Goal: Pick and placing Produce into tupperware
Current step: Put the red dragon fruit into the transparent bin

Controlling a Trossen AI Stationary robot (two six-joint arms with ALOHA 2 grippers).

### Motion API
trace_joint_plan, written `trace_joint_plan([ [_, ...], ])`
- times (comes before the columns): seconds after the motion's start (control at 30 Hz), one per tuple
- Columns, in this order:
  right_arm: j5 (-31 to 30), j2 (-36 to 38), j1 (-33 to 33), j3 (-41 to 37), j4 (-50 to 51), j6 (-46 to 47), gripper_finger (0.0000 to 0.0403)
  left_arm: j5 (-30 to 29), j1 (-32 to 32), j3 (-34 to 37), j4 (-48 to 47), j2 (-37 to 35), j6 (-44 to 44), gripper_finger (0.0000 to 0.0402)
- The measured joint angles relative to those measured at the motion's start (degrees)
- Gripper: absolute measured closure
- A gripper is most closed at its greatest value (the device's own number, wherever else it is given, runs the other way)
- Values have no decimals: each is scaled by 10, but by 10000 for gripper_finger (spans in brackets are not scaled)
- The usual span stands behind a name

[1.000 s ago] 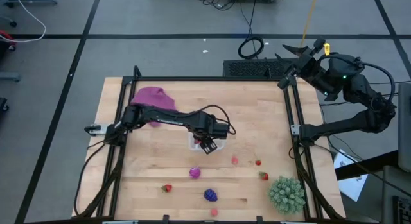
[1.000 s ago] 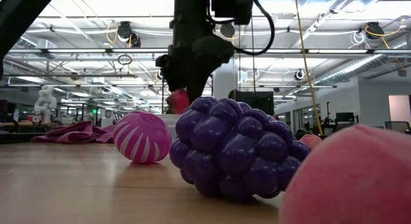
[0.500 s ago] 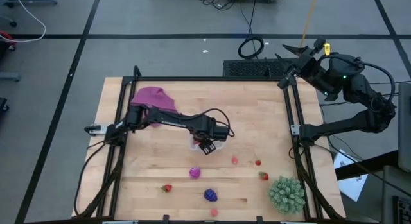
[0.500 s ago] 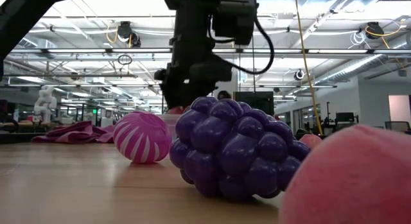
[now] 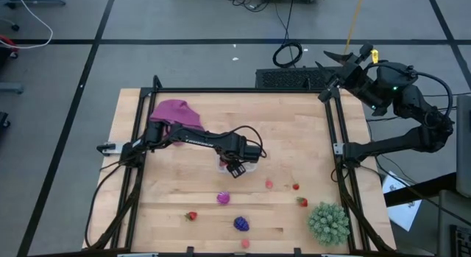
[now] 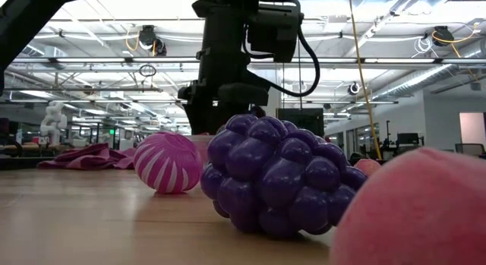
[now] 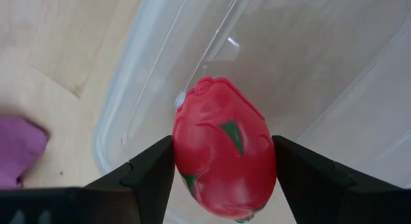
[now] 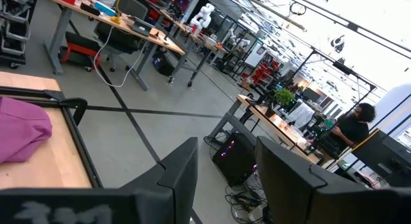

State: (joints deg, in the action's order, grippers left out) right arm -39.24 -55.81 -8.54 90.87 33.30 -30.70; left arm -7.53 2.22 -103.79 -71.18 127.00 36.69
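Now the left claw (image 7: pixel 221 169) grips a red fruit (image 7: pixel 223 163) over the tub (image 7: pixel 308 63); released off-centre, it may bounce out; right claw (image 8: pixel 225 179) waits, part open.

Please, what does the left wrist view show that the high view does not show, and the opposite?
Only the left wrist view shows the red fruit between the left gripper's fingers, held over the clear tub's inside.

Only the high view shows the other fruits on the table, the green plant, and the right gripper waiting beyond the table's far right corner.

Both show the left gripper at the tub, and the purple cloth.
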Motion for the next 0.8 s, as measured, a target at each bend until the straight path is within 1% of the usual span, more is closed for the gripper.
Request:
trace_joint_plan([
  [0.8, 0, 0, 0, 0, 0, 11, 254, -5, 0, 0, 12, 0, -5, 151],
])
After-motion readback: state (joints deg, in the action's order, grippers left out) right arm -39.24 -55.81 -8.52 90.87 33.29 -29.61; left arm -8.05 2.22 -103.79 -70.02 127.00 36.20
